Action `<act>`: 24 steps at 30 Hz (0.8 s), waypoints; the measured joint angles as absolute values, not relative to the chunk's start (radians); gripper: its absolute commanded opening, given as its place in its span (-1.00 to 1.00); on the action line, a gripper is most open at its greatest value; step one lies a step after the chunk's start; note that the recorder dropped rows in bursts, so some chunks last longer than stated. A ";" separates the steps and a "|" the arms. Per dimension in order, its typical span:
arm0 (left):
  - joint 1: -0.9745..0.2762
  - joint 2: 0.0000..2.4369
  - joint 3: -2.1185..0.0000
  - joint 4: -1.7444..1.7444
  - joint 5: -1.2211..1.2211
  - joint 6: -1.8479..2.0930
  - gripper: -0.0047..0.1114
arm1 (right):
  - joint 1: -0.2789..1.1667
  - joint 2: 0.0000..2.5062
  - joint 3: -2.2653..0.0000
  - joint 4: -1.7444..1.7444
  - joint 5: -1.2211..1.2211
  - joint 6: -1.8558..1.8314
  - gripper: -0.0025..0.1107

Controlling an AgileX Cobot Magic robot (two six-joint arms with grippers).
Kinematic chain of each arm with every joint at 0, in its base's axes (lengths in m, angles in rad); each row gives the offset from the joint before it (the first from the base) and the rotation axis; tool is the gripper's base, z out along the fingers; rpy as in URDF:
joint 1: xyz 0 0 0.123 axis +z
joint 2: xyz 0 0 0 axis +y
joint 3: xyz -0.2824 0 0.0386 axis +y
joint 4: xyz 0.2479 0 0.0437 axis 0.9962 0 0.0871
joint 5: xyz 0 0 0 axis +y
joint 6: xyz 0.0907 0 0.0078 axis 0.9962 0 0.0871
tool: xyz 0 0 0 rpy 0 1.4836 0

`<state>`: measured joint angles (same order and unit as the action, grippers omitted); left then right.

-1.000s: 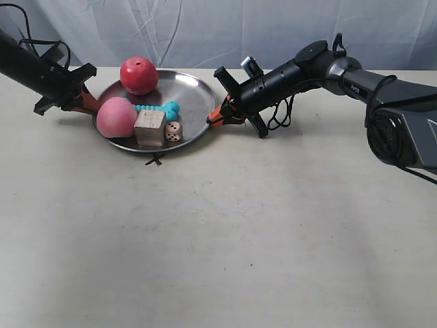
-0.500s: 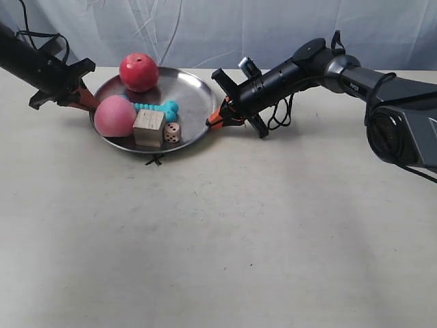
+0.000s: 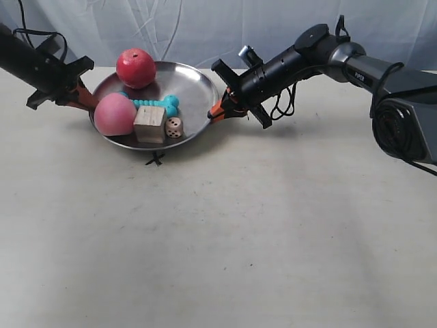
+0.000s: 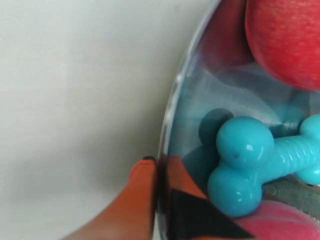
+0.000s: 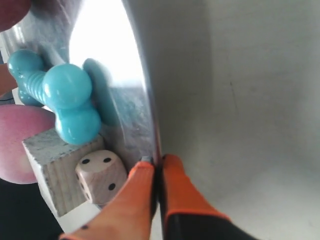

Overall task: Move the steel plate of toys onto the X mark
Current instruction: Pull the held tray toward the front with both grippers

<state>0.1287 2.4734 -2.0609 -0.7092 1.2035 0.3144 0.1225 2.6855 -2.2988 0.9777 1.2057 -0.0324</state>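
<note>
Pinching the steel plate from both sides: the left gripper has its orange fingers squeezed onto the rim near the turquoise bone, and the right gripper is clamped on the opposite rim next to the die. The apple, peach and wooden cube are in there too. The X mark sits on the table, just beside the plate's near rim and not under its middle.

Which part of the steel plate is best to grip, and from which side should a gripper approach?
Grip the thin raised rim of the steel plate at two opposite edges, each gripper coming in low from outside. The dish is wide and shallow and holds loose toys, so a single grip would probably tip it. The left gripper and the right gripper pinch the rim this way.
</note>
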 measured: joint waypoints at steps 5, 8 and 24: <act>0.129 2.452 -2.040 -0.705 1.201 0.310 -0.92 | 0.122 2.679 -2.299 0.975 1.208 -0.024 -0.97; 0.129 2.450 -2.015 -0.705 1.197 0.300 -0.92 | 0.122 2.677 -2.299 0.972 1.211 -0.019 -0.97; 0.129 2.373 -1.943 -0.707 1.192 0.291 -0.92 | 0.124 2.609 -2.295 0.931 1.223 0.000 -0.97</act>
